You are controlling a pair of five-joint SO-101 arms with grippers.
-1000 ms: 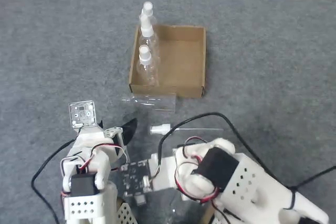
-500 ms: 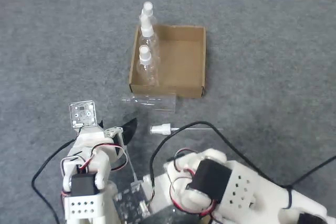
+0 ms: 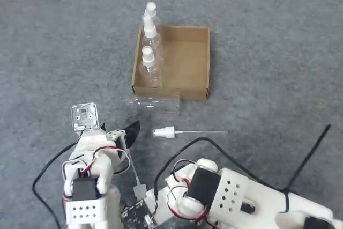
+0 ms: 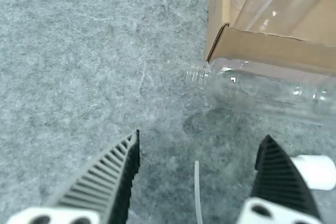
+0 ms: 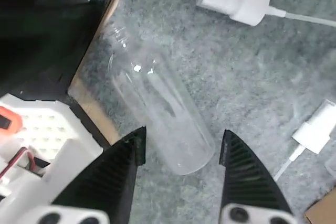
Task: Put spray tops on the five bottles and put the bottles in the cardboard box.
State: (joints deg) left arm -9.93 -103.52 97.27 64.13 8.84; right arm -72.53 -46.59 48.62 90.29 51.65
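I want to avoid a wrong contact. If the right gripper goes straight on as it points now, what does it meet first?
Most likely the capless bottle: it lies right ahead of the right gripper, between its open jaws. How far, I cannot tell.

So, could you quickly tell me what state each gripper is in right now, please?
Left gripper: open, holding nothing.
Right gripper: open, straddling an uncapped bottle lying on its side, not gripping it.

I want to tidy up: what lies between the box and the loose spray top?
A clear bottle without a top lies on its side there, beside the near wall of the box and apart from the spray top, as the high view shows.
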